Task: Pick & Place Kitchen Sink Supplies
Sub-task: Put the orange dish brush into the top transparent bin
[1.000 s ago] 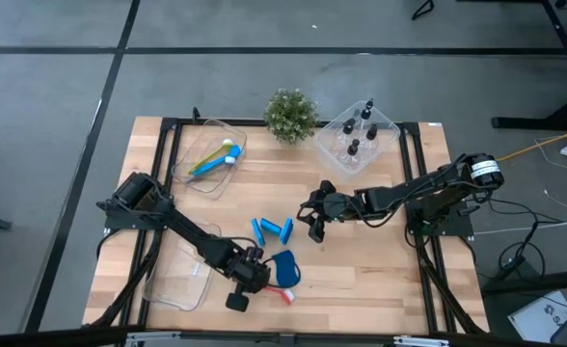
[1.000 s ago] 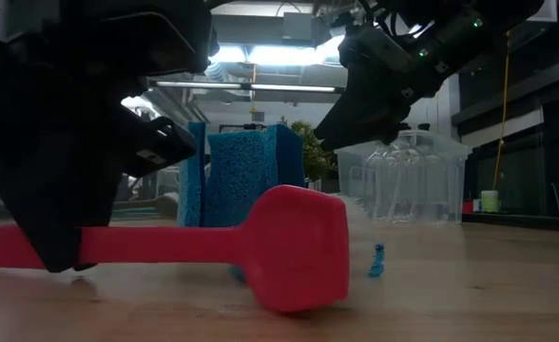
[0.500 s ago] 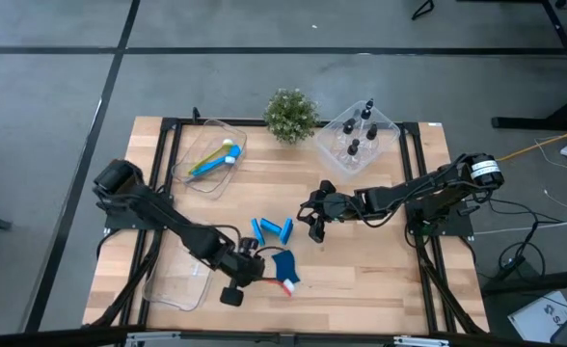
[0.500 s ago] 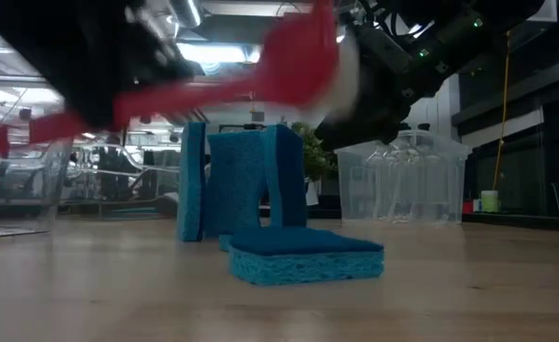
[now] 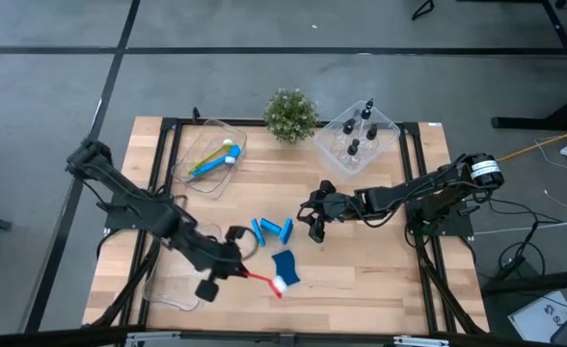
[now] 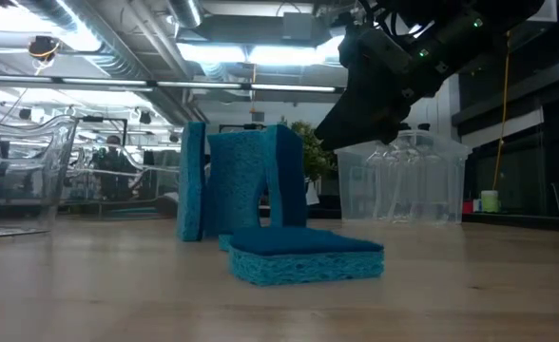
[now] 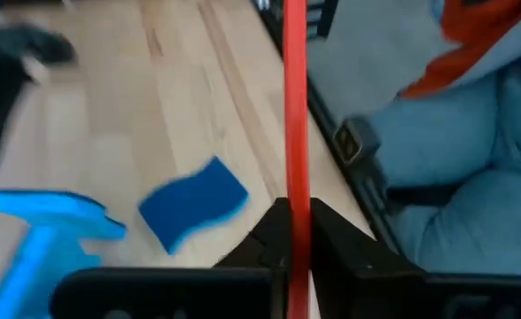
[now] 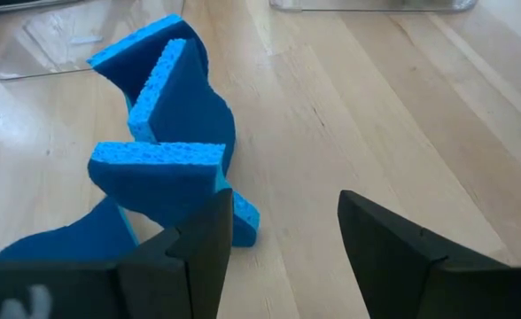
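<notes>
High view: left hand point(image 5: 233, 271) grips red brush point(image 5: 260, 279) (lifted).

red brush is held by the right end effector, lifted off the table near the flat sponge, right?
Not quite: the left end effector holds the red brush, as the high view shows. It is lifted off the table near the flat sponge. The right end effector is open by the upright sponges.

Porous blue sponges point(image 6: 241, 185), pale wood table point(image 5: 361, 270)

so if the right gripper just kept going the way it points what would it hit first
Most likely the cluster of upright blue sponges, just ahead of the open right gripper and slightly off to one side of its line. Depth is unclear, so it might only graze them.
</notes>
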Robot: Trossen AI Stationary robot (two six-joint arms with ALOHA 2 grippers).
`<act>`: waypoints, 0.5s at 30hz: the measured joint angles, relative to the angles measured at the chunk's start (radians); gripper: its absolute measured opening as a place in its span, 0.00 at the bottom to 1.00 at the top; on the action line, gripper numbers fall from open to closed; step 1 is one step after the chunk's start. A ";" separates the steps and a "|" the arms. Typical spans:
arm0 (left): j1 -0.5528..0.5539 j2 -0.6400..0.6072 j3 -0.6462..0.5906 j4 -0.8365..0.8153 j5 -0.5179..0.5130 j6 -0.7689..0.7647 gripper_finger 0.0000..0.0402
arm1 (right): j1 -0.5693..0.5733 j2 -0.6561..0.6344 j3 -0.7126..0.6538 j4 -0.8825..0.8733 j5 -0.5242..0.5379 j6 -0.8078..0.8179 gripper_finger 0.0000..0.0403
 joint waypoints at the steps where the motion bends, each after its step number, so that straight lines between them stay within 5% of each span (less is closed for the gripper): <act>1: -0.003 -0.022 0.000 0.000 -0.014 0.013 0.04 | 0.000 0.000 0.000 0.000 0.000 0.000 0.51; 15: 0.064 -0.249 0.000 -0.002 -0.058 0.215 0.04 | 0.000 0.000 0.000 0.000 0.000 0.003 0.51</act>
